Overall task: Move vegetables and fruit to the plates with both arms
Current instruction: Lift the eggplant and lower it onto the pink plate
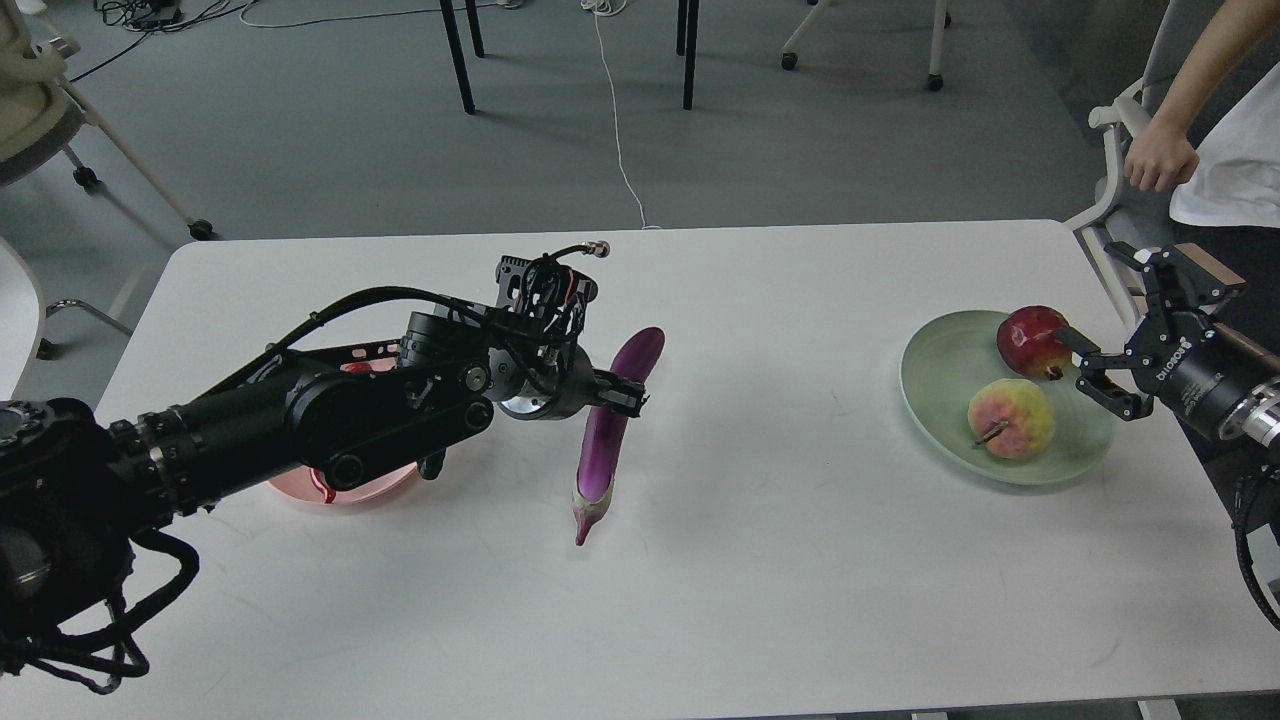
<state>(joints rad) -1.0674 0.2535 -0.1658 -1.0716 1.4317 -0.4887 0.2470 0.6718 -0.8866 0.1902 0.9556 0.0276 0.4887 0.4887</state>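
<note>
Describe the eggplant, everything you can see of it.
The eggplant is long, slim and glossy purple, with a pale, pointed stem end nearest the camera. It runs lengthwise away from the camera, its rounded tip farther off and slightly to the right. The left gripper meets it at mid-length from the left, its dark fingers across the body. Whether it rests on the white table or is slightly raised cannot be told. It lies right of the pink plate.

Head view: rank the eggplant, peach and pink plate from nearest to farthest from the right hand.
From the right hand:
1. Peach, on the green plate just beside the hand.
2. Eggplant, mid-table, at the left hand.
3. Pink plate, far left, under the left arm.
</note>
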